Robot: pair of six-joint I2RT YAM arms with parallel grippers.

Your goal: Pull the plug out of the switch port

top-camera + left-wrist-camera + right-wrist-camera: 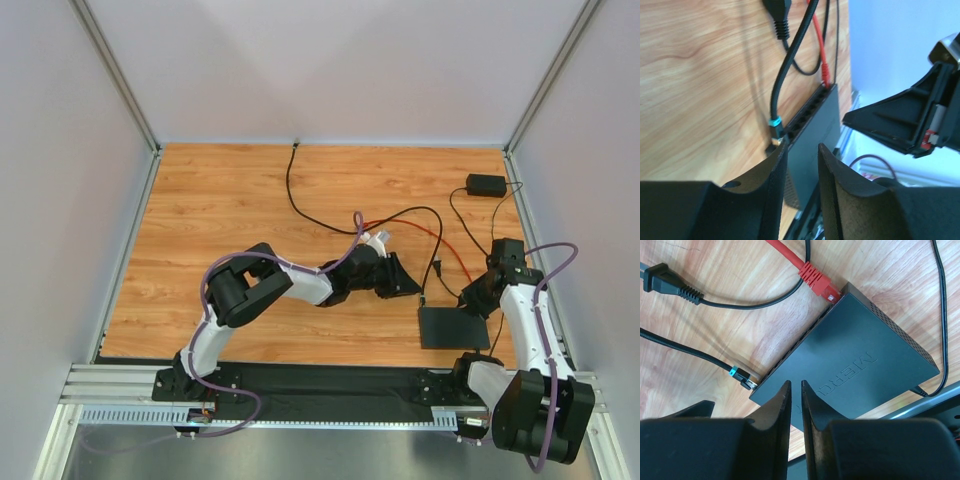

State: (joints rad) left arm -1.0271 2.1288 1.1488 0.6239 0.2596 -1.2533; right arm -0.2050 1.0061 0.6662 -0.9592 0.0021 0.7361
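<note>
The switch (455,327) is a thin matte-black box at the table's near right; its ports run along its far edge (790,352). A black plug with a teal band (774,127) (742,377) sits in the end port at one corner. A red plug (817,280) (825,75) sits in the port at the other end. My left gripper (801,150) (405,283) is just short of the teal-banded plug, jaws apart, nothing between them. My right gripper (795,385) (478,298) hovers over the switch's top with its fingers nearly together and empty.
A small black adapter brick (486,185) lies at the far right, its thin cable (940,315) running to the switch's back. A loose two-pin power plug (660,280) and black cables (300,205) lie on the wood. The metal frame rail (300,385) borders the near edge.
</note>
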